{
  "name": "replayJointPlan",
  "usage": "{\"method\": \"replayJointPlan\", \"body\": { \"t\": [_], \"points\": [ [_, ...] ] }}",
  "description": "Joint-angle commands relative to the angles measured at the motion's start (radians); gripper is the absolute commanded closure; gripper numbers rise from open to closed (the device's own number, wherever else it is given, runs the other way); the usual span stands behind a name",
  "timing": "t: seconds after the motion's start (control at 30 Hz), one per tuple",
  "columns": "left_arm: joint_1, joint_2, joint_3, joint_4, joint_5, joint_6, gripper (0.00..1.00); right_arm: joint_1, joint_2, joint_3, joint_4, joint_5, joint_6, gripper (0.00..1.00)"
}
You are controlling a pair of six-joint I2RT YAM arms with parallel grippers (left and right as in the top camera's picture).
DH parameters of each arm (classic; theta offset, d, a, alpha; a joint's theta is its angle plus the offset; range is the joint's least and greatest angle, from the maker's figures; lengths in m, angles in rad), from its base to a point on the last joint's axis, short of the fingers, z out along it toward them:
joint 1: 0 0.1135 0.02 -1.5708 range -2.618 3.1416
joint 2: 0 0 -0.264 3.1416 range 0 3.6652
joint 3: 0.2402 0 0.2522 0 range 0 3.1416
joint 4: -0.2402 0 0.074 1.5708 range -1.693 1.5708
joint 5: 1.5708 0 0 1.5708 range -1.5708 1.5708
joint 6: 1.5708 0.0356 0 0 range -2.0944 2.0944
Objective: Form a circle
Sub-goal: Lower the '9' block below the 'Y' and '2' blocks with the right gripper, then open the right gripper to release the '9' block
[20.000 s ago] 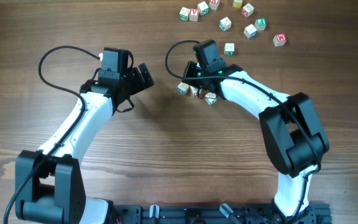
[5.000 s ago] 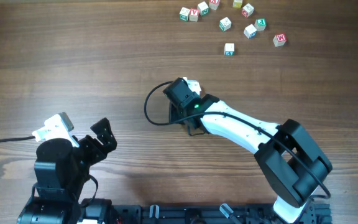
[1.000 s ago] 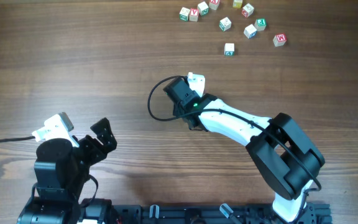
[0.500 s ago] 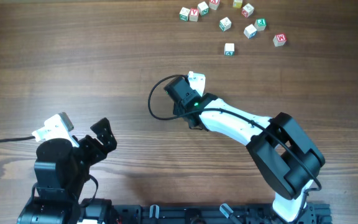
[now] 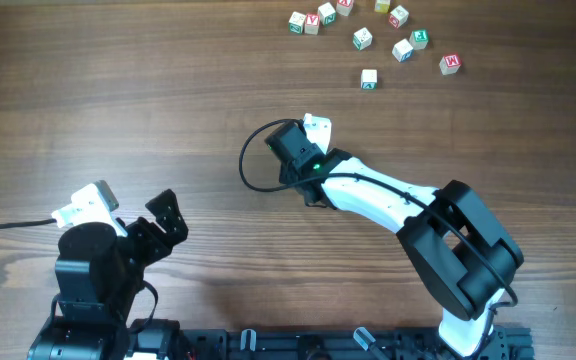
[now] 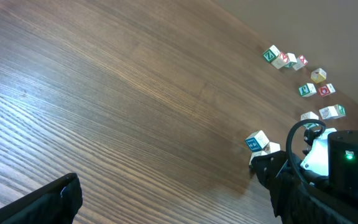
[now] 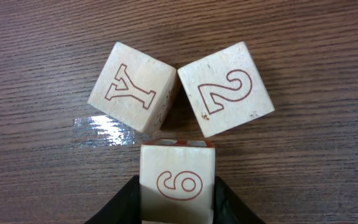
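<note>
Hidden from above: the white-and-black right arm (image 5: 388, 195) is covering the circle of three small pale wooden letter cubes (image 6: 261, 144), so the top camera is not showing it.
Where the circle is: it is sitting near the middle of the dark brown wooden table (image 5: 168, 100), under the right arm's wrist.
Cut off: the right claw (image 7: 178, 200) is showing only two black finger tips at the bottom edge of its own camera view.
Right claw: it is standing part open around the pale wooden 6-or-9 cube (image 7: 178, 180), with one finger at each side.
Hard to tell: the 6-or-9 cube is sitting just below the cube with a red Y (image 7: 135, 87) and the cube with a red 2 (image 7: 227, 89). I cannot tell if it is touching them. Those two are meeting at one corner.
Left claw (image 5: 168, 222): it is standing wide open, holding nothing, near the front-left of the table.
Open room: bare wood is lying all around the circle. The loose bunch of coloured letter cubes (image 5: 363, 38) is sitting well apart, near the far edge.
Only the left wrist camera: it is showing the circle from the side, with a blue letter face, beside the right arm.
Only the right wrist camera: it is showing the red marks on top.
</note>
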Motion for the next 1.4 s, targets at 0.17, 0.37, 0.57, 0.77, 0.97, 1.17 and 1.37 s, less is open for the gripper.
{"method": "replayJointPlan", "body": {
  "t": [0.17,0.37,0.57,0.77,0.97,1.17,1.37],
  "points": [
    [0.001,-0.003,-0.008,-0.002,-0.01,-0.01,0.0,-0.005,0.02,0.015,0.005,0.006,-0.026,0.6],
    [0.001,-0.004,-0.008,-0.002,-0.01,-0.01,0.0,-0.005,0.02,0.015,0.005,0.002,-0.025,0.49],
    [0.001,-0.003,-0.008,-0.002,-0.01,-0.01,0.0,-0.005,0.02,0.015,0.002,-0.004,-0.025,0.48],
    [0.001,-0.004,-0.008,-0.002,-0.01,-0.01,0.0,-0.005,0.018,0.024,-0.027,-0.024,-0.011,0.47],
    [0.001,-0.004,-0.008,-0.002,-0.01,-0.01,0.0,-0.005,0.002,0.068,-0.159,-0.035,0.042,0.43],
    [0.001,-0.003,-0.008,-0.002,-0.01,-0.01,0.0,-0.002,-0.04,0.071,-0.207,-0.088,0.047,0.43],
    [0.001,-0.003,-0.008,-0.002,-0.009,-0.01,0.0,0.014,-0.045,0.071,-0.18,-0.117,0.039,0.56]
  ]
}}
